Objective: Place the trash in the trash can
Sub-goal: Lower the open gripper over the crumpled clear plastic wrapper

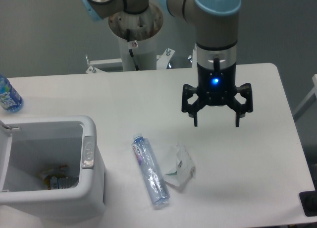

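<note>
- You have one fixed view, set high and looking steeply down across the table [124, 96] toward the arm's base at the far edge.
- It sits fairly near; the table fills the frame.

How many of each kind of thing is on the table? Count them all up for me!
Bottles: 2, a clear one lying down and a blue one at the far left edge
Crumpled wrappers: 1
Trash cans: 1
Total: 4
</note>
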You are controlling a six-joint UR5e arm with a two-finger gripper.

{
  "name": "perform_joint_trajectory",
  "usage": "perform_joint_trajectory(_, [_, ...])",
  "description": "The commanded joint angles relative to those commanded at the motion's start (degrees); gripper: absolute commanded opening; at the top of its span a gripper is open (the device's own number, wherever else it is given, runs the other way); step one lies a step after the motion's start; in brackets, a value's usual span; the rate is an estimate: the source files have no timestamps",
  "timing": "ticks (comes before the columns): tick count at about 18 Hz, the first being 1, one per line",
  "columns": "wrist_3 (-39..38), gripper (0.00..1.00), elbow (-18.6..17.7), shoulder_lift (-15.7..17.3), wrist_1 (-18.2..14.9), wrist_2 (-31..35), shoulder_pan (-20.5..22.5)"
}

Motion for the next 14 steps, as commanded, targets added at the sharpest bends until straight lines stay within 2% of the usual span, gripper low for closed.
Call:
perform_joint_trajectory(4, [-0.3,1.0,-2.7,-0.7,1.1,0.3,-0.3])
perform_joint_trajectory(7, [0.0,1.0,-5.0,-2.1,4.5,0.3,-1.1])
perform_joint_trajectory(9, [-0.7,1.0,-6.4,-3.0,5.5,0.5,-1.5])
perform_joint_trajectory(14, [-1.0,1.0,-9.3,-5.4,5.7,0.4,-4.4])
